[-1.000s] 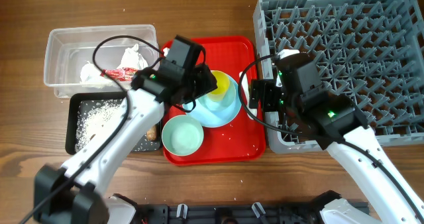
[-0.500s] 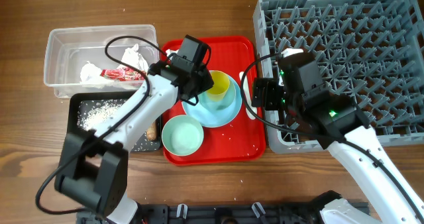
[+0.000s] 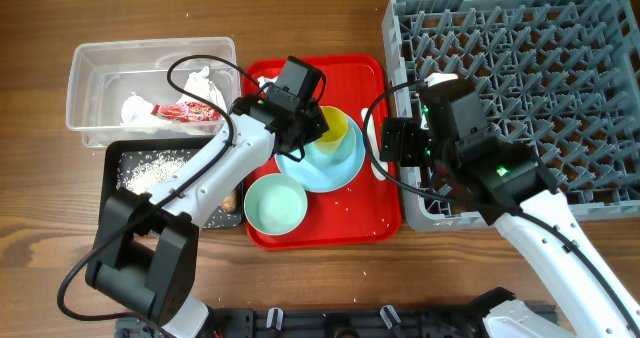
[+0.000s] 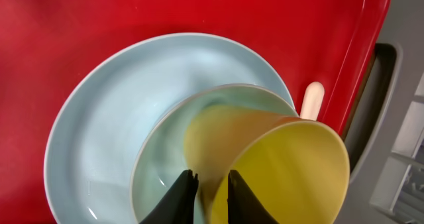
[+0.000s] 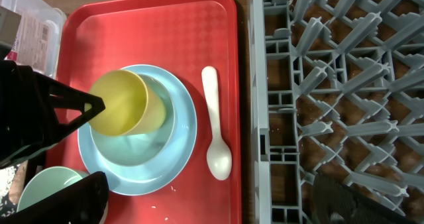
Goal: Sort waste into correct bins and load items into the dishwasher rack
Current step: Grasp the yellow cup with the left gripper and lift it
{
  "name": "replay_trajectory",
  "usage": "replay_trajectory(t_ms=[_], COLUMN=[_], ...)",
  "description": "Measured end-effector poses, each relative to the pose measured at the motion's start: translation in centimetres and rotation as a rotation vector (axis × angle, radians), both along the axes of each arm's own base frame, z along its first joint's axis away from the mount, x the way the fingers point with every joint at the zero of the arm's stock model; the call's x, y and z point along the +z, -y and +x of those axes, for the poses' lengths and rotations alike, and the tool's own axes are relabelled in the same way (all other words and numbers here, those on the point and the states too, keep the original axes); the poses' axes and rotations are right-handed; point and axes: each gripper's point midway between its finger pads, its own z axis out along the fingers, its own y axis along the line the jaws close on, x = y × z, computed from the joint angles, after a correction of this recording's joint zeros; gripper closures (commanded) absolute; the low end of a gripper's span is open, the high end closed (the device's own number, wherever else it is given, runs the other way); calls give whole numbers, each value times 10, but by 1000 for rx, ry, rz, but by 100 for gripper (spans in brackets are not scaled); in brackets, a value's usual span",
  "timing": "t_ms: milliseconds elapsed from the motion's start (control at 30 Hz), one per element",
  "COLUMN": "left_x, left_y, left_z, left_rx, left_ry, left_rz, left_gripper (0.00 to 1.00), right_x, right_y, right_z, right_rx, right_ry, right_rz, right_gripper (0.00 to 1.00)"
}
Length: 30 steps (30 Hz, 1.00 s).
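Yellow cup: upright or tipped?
Tipped. The yellow cup leans inside the light blue cup, its mouth angled sideways and one outer wall showing from above.

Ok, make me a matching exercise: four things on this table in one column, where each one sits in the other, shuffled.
1 yellow cup
2 white spoon
3 snack wrapper
4 rice grains

A in the clear tub
B in the black tray
C inside the light blue cup
D flat on the red tray

Pairs: 1-C, 2-D, 3-A, 4-B
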Motion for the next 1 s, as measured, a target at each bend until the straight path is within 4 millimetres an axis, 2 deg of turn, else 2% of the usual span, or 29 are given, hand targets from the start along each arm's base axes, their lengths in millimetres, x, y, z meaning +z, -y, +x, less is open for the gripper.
replay_trajectory(t_ms=[67, 367, 467, 533, 700, 800, 900, 1000], left_x=[0, 0, 8, 24, 79, 110, 130, 145], left_y=[0, 0, 0, 2, 5, 1, -8, -12], left_z=[0, 0, -2, -2, -9, -14, -15, -18], left_rx=[0, 1, -2, -8, -29, -53, -92, -169], left_ry=[0, 0, 7, 37, 119, 140, 129, 111], left_rz=[1, 0, -11, -41, -145, -252, -387, -526], left_gripper=[96, 96, 96, 96, 96, 96, 96, 96], right_x=[0, 0, 0, 0, 0, 4, 14, 41], right_y=[0, 0, 0, 0, -5, -11, -18, -37], right_z=[0, 0, 0, 0, -2, -4, -5, -6], right_rx=[0, 0, 0, 0, 20, 58, 101, 208], right_ry=[0, 0, 0, 0, -8, -15, -2, 48], right_rz=[0, 0, 0, 0, 22, 43, 65, 152], right_gripper=[0, 0, 0, 0, 0, 0, 0, 0])
